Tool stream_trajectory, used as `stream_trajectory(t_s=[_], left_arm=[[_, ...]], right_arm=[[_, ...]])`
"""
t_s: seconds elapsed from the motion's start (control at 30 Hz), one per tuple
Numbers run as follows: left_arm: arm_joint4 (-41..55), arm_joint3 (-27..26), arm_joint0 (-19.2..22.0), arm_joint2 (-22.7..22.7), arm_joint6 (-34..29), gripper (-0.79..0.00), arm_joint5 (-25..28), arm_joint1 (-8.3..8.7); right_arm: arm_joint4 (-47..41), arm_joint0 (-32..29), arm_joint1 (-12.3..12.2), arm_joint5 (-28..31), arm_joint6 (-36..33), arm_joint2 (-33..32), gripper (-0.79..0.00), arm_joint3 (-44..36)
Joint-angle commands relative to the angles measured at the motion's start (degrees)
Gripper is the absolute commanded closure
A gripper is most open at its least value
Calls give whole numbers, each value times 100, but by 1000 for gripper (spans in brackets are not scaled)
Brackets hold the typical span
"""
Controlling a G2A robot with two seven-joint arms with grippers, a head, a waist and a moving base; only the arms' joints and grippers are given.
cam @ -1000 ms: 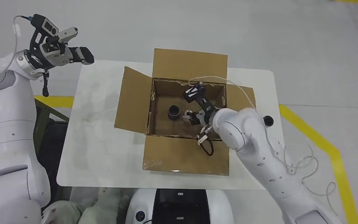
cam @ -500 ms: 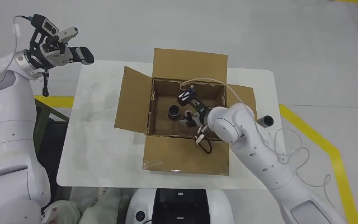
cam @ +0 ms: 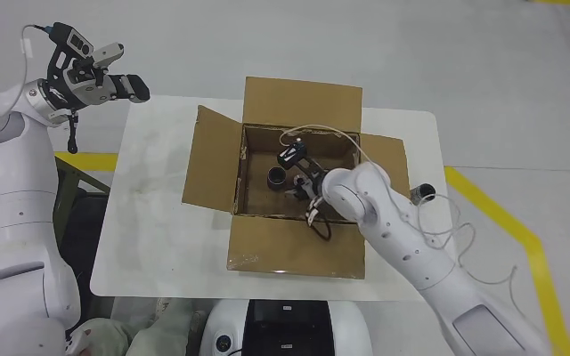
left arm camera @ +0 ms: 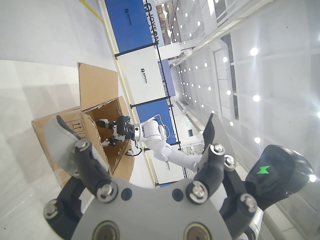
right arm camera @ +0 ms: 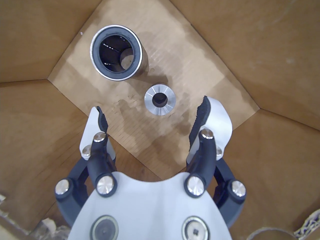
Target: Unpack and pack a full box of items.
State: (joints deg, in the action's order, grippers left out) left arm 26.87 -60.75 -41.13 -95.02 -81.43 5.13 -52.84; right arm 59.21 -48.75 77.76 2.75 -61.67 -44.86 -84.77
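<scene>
an open cardboard box [cam: 298, 178] stands in the middle of the white table [cam: 151, 231], with flaps folded out flat at 12, 9 and 6 o'clock; the 3 o'clock flap is partly hidden under the right arm. that arm comes in from about 4 o'clock and dips over the box's rim, so the right gripper [cam: 300, 185] hangs inside the box above its floor. in the right wrist view the right gripper [right arm camera: 152, 112] points down at the cardboard floor with its fingers [right arm camera: 215, 116] spread wide apart and nothing between them. two items stand on the box floor: a metal sleeve [right arm camera: 115, 52] with a black lining, upright with its open end up, and a small metal ring [right arm camera: 160, 100] just beside it, not touching it. the ring sits a little ahead of the fingertips, roughly in line with the gap between them, and neither finger touches it. from above, the metal sleeve [cam: 278, 178] is toward the 9 o'clock side of the box floor. the left gripper [cam: 134, 86] is held above the table's 10 o'clock corner, well apart from the box. in its own wrist view the left gripper [left arm camera: 135, 126] is also wide open and empty, facing the box [left arm camera: 97, 96] from the side.
</scene>
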Motion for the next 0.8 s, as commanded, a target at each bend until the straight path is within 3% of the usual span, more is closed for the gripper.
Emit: stream_trajectory(t_s=[0.0,0.63,0.67,0.7,0.77], left_arm=[[0,0,0,0,0,-785,0,0],[0,0,0,0,0,-785,0,0],[0,0,0,0,0,-785,0,0],[0,0,0,0,0,-785,0,0],[0,0,0,0,0,-785,0,0]], right_arm=[[-14,44,25,-14,7,34,-696,125],[-333,411,267,34,219,242,-668,1035],[-351,426,275,47,217,240,-622,1065],[-368,438,283,59,222,237,-465,1093],[-387,457,297,74,234,237,-391,1140]])
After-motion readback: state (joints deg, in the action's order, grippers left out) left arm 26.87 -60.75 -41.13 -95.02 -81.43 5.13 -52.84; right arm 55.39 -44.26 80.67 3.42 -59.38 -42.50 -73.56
